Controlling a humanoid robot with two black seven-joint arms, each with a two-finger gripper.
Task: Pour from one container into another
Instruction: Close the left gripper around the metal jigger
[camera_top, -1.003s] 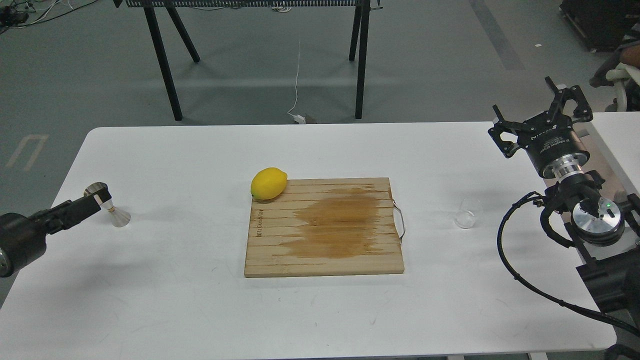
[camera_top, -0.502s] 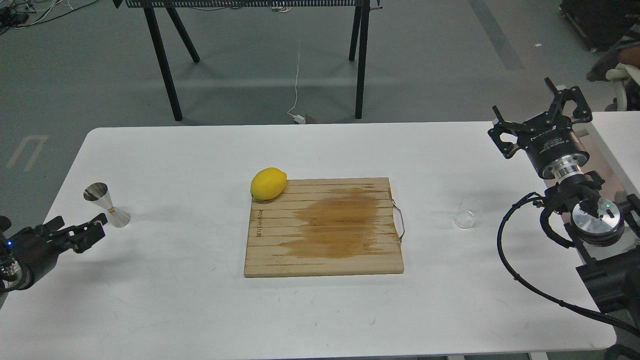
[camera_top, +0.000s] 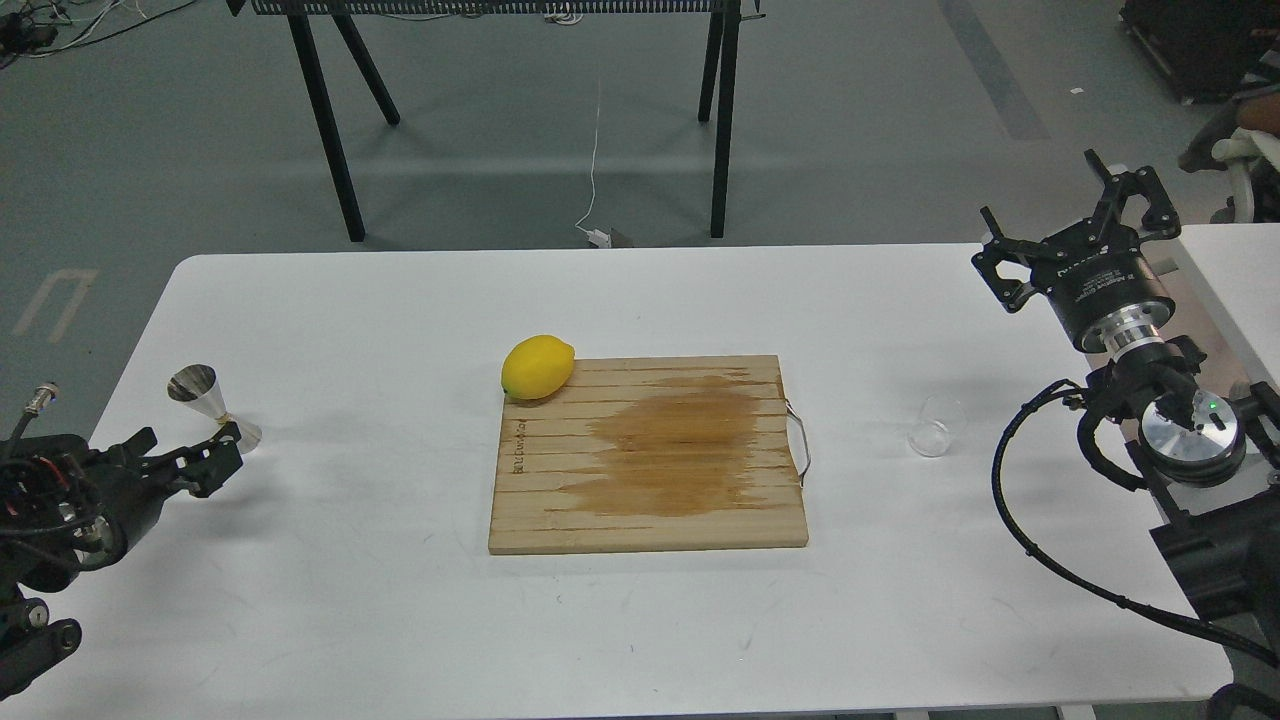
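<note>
The steel jigger (camera_top: 207, 401) stands upright near the table's left edge. My left gripper (camera_top: 226, 450) sits low just in front of and left of it, hiding part of its base; the dark fingers look slightly apart and hold nothing. To the right of the cutting board, the small clear glass cup (camera_top: 934, 430) rests on the table with nothing touching it. My right gripper (camera_top: 1042, 190) hangs above the table's far right corner, well behind the cup. Its fingers are spread wide with nothing between them.
A wooden cutting board (camera_top: 650, 455) with a dark wet stain lies mid-table. A yellow lemon (camera_top: 538, 367) rests on its far left corner. My right arm's cables and motor housings (camera_top: 1190, 435) crowd the right edge of the white table (camera_top: 350, 600).
My left gripper dropped down and edged right to sit by the jigger's base. The jigger stays standing. My right gripper barely moved.
</note>
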